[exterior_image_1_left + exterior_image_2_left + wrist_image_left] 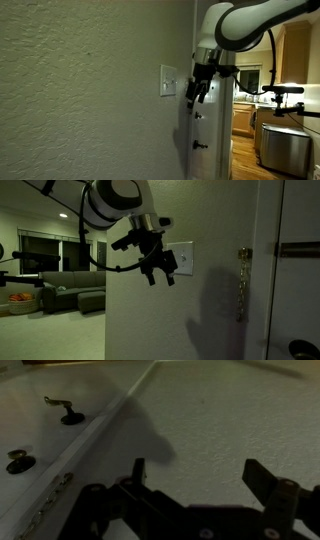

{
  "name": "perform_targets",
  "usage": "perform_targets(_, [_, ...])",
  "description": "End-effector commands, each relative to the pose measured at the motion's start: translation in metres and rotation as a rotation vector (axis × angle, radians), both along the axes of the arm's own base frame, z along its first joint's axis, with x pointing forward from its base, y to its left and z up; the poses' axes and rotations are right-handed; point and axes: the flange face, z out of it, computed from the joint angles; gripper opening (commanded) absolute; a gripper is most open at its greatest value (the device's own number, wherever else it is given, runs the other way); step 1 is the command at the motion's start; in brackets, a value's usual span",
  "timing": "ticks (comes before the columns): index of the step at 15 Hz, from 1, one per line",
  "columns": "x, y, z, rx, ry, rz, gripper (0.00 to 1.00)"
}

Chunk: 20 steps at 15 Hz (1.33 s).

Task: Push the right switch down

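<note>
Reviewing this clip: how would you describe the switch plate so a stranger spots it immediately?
Start at the big textured wall and follow it toward the door. The switch plate is the small white rectangle there, beside the hand; it is the only fixture on that wall, unlike the chain by the door.

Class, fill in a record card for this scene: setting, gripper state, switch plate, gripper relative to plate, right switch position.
setting: dim room, textured wall beside a white door
gripper state: gripper has its fingers apart in the wrist view and holds nothing
switch plate: white switch plate mounted on the wall
gripper relative to plate: close beside it in both exterior views; contact cannot be told
right switch position: too small to make out
</note>
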Motion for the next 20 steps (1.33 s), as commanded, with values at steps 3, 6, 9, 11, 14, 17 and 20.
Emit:
perform_targets(3, [0.031,-0.02,0.029,0.032,-0.098,-0.088,1.0])
perform_targets(6, [0.037,-0.022,0.046,0.04,-0.145,-0.112,0.82])
perform_targets(9, [0.041,-0.021,0.062,0.049,-0.183,-0.132,0.59])
perform_targets(11, [0.043,-0.022,0.07,0.055,-0.207,-0.143,0.45])
perform_targets(14, [0.043,-0.023,0.082,0.074,-0.241,-0.157,0.28])
perform_targets(17, [0.044,-0.022,0.09,0.096,-0.277,-0.155,0.23])
perform_targets(20, [0.044,-0.021,0.099,0.129,-0.313,-0.154,0.27])
